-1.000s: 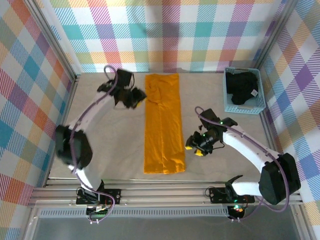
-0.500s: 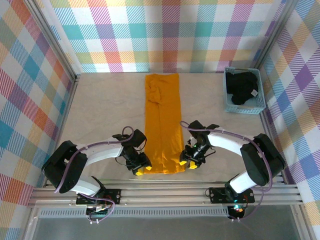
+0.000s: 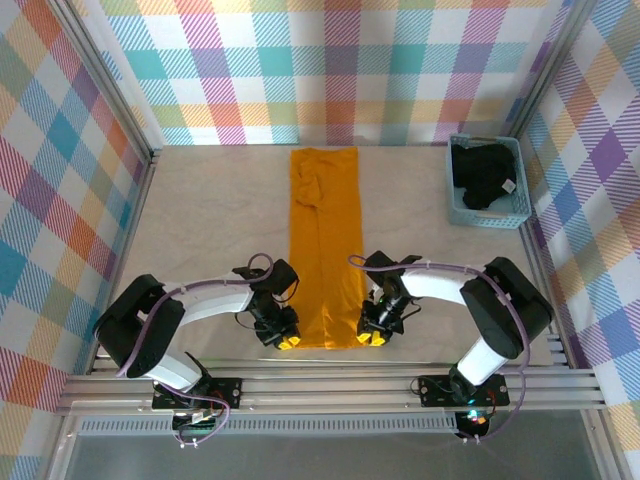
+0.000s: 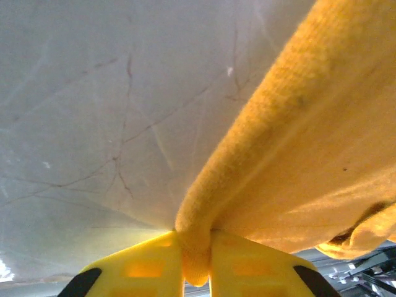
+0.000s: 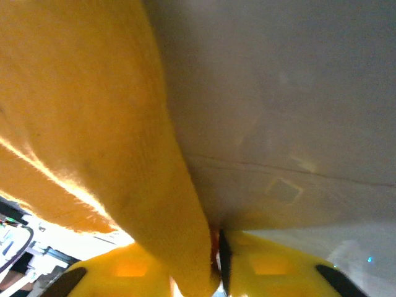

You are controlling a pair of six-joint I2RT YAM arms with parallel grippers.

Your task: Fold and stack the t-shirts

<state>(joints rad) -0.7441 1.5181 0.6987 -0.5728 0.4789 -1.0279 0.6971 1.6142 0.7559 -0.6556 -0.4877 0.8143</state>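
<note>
A mustard-orange t-shirt (image 3: 325, 240) lies folded into a long narrow strip down the middle of the table. My left gripper (image 3: 287, 340) is shut on its near left corner, and the cloth (image 4: 198, 247) is pinched between the yellow fingers (image 4: 148, 272). At the near right corner, my right gripper (image 3: 371, 337) is shut on the cloth's edge (image 5: 185, 247), which runs down between its yellow fingers (image 5: 272, 272). A black t-shirt (image 3: 484, 178) with a white tag sits bundled in the basket.
The light-blue mesh basket (image 3: 462, 213) stands at the back right by the wall. Plaid walls close off the table's sides and back. A metal rail (image 3: 330, 385) runs along the near edge just in front of both grippers.
Both arms swung in to the shirt's near end. The left came from farther back, beside the shirt's left edge. Both grippers closed on the near corners.
</note>
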